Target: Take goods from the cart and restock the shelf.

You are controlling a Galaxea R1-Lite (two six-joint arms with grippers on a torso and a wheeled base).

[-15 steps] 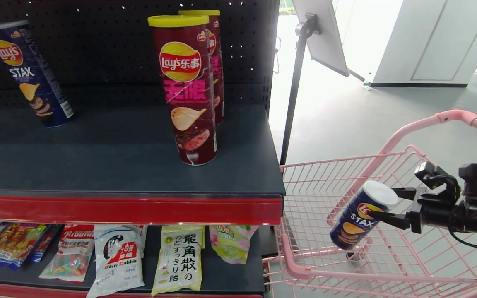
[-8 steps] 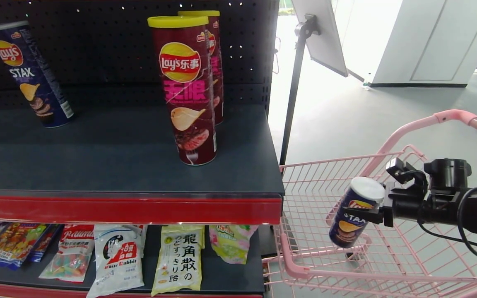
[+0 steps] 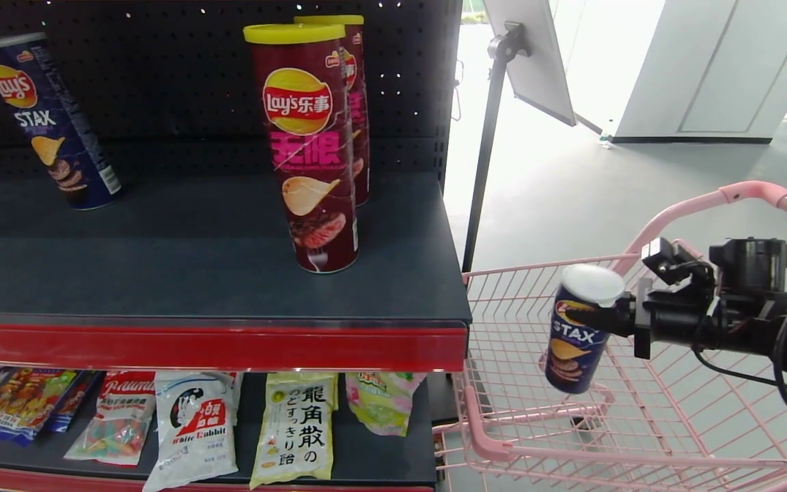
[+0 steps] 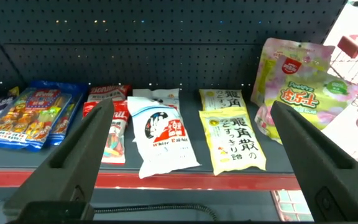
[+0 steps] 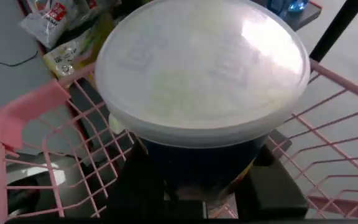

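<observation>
One short blue chip can (image 3: 576,338) is the thing I am moving, and my right gripper (image 3: 595,318) is squeezed shut around it, up high, just under its white plastic lid (image 5: 201,68). The can hangs over the pink cart (image 3: 752,190), lid up and almost straight, just past the right end of the top shelf (image 3: 195,253) and about level with the shelf's red front edge. I think this can is light. It looks like a stiff round tube with smooth, shiny sides, so it could slip or turn if I hold it too softly. If I squeeze too hard, the tube could dent and the chips inside could break. I would not hold it by the lid, because the lid could pop off. The best place is the round wall of the tube. My hold is near the top, so the bottom might swing, and I think slow moves are safest. The shelf has bare room between a tall blue can (image 3: 48,123), which leans at the back left, and two tall red cans (image 3: 311,150) with yellow lids. My left gripper (image 4: 191,109) is spread wide with nothing in it, facing the candy bags (image 4: 163,134) on the lower shelf.
</observation>
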